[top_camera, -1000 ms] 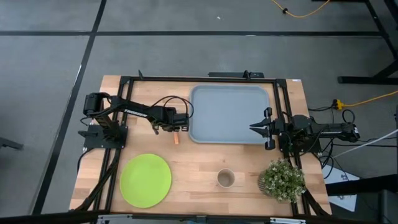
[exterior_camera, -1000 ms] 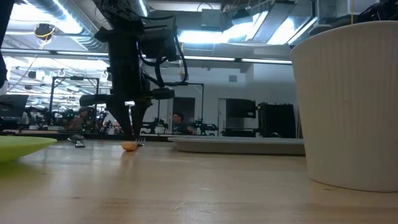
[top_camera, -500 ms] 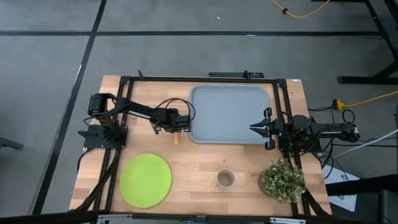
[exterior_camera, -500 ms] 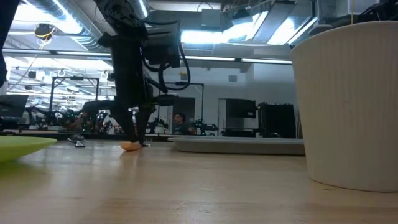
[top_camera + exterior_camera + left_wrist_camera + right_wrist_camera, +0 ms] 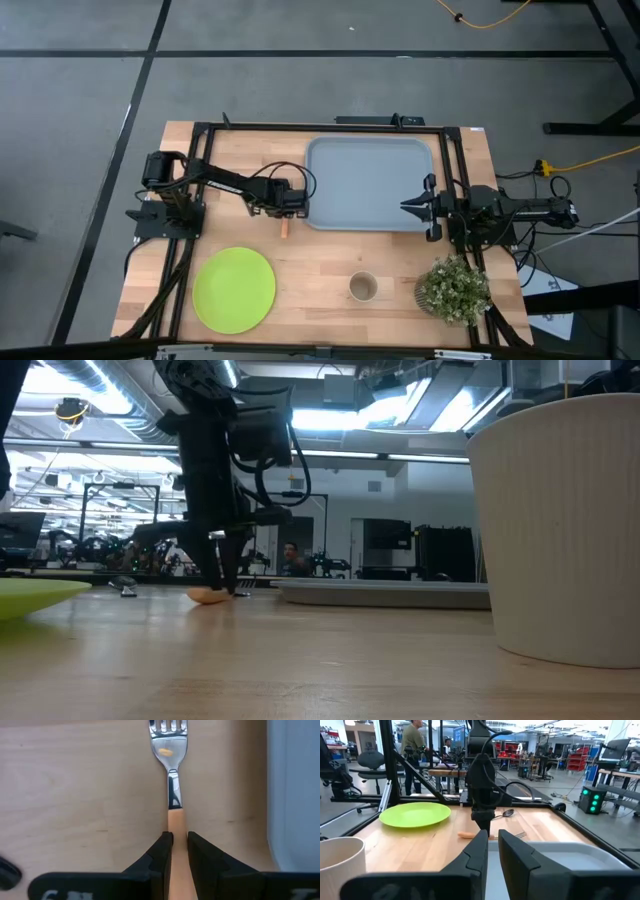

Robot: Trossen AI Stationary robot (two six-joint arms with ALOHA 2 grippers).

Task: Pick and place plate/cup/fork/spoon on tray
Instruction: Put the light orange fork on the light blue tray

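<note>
Wooden table, left claw astride fork.

Tray bare inside, raised rim all round. Left gripper and fork crowd its left edge. Right gripper hangs over the tray's right side. Open wood between plate and cup; potted plant blocks the near right corner.

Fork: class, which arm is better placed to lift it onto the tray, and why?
The left. Its gripper is down at the fork, fingers either side of the orange handle, right beside the tray. The right gripper waits over the tray's right edge.
</note>
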